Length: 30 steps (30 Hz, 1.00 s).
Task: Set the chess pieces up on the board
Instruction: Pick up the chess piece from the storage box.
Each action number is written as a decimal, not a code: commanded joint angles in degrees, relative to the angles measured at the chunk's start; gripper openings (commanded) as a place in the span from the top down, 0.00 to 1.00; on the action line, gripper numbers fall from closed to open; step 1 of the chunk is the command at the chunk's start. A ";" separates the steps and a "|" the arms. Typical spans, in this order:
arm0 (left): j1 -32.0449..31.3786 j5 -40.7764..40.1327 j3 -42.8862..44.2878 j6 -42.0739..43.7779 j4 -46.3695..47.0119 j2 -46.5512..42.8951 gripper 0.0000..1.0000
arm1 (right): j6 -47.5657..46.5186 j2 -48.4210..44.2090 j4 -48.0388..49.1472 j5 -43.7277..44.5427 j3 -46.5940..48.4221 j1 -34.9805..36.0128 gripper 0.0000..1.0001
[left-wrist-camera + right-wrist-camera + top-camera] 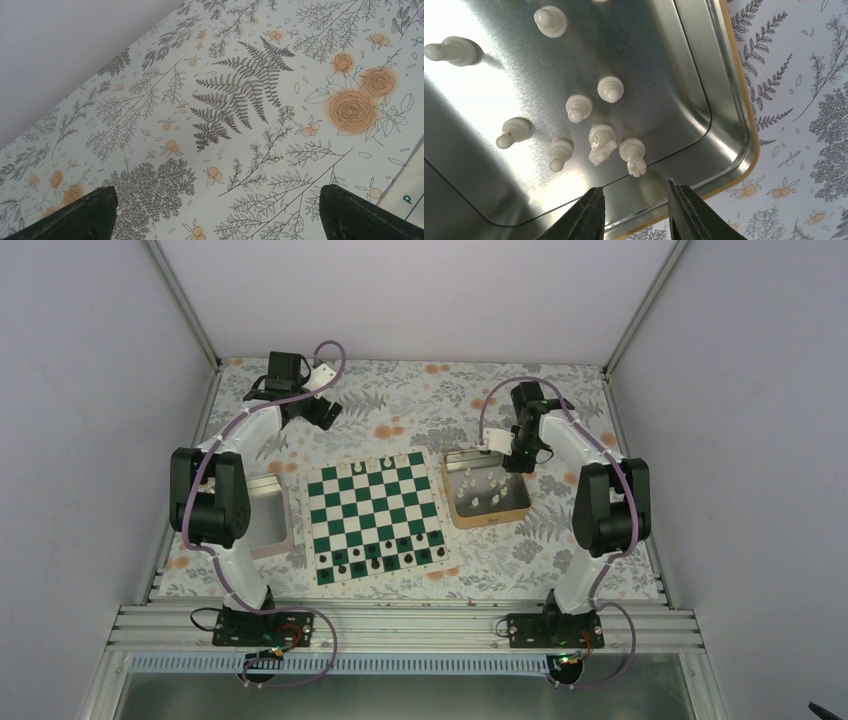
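Observation:
The green and white board point(375, 502) lies mid-table. A few white chess pieces point(372, 462) stand on its far edge, and dark pieces point(385, 558) fill its near rows. More white chess pieces point(579, 107) stand in the tan tin point(487, 519), among them a knight point(600, 142) and a crowned piece point(633, 154). My right gripper point(636, 192) hangs over the tin's far end point(517, 465). It is open with nothing between its fingers, just short of the crowned piece. My left gripper point(217, 200) is wide open over bare cloth beyond the board's far left corner point(325, 412).
A grey square tray point(270, 525) sits left of the board, partly behind the left arm. The tin's metal wall point(704, 75) rises close round the pieces. Floral cloth covers the table, with side walls left and right.

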 commanded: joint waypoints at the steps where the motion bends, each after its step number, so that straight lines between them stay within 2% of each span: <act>1: -0.29 -0.13 -0.54 -0.91 1.26 0.11 0.00 | -5.27 1.16 -0.19 1.46 1.60 -0.36 0.65; 12: -0.30 -0.46 -1.11 -0.90 1.80 0.07 0.00 | -11.61 5.18 -2.42 5.53 4.62 -0.21 0.66; 30: -0.27 -0.79 -1.58 -0.56 2.02 0.17 0.00 | -9.99 8.71 -5.01 6.77 5.11 2.09 0.70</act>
